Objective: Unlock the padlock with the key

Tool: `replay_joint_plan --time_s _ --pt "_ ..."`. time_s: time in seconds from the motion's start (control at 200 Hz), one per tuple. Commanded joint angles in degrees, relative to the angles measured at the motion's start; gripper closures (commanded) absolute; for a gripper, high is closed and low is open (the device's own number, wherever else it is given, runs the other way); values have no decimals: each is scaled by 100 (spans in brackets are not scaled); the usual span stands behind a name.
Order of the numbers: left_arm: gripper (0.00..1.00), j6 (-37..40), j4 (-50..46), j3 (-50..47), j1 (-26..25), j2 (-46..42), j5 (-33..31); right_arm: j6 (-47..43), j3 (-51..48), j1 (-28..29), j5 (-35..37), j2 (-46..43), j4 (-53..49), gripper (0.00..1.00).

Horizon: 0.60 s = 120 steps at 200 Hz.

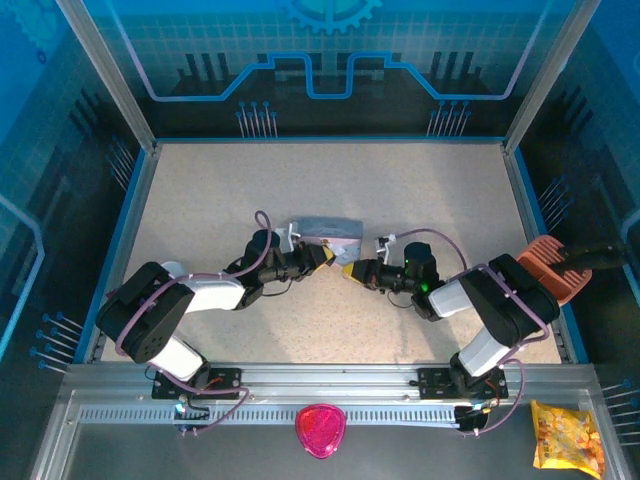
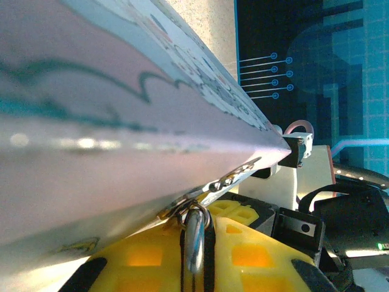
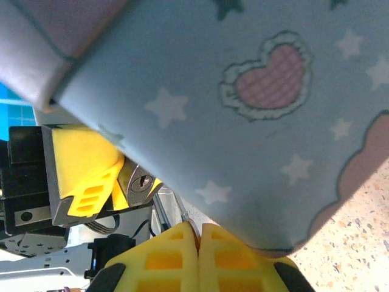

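The pale blue cartoon tin (image 1: pixel 326 230) lies mid-table, with both grippers meeting at its near edge. My left gripper (image 1: pixel 320 259) is shut on the small grey padlock (image 2: pixel 196 238), which hangs edge-on from the tin's hasp (image 2: pixel 234 177). In the right wrist view the padlock (image 3: pixel 138 182) turns its keyhole face toward me, pinched between the left gripper's yellow fingers (image 3: pixel 85 176). My right gripper (image 3: pixel 199 230) is shut on the thin silvery key (image 3: pixel 185 215). Its blade pokes out toward the padlock, its tip a little below and right of the keyhole, apart from it.
The tin (image 3: pixel 255 91) sits just beyond both grippers. An orange object (image 1: pixel 548 266) sits at the right wall. A pink item (image 1: pixel 320 429) and a yellow snack bag (image 1: pixel 567 436) lie on the near rail. Blue walls enclose the speckled table (image 1: pixel 200 190).
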Motion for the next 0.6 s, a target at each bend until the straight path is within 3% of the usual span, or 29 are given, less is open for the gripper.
replay_joint_plan --time_s 0.0,0.595 --pt "100 38 441 -77 62 -68 150 131 -87 1 4 58 591 100" --pt "100 125 380 -73 120 -39 171 249 -58 10 -189 98 887 100"
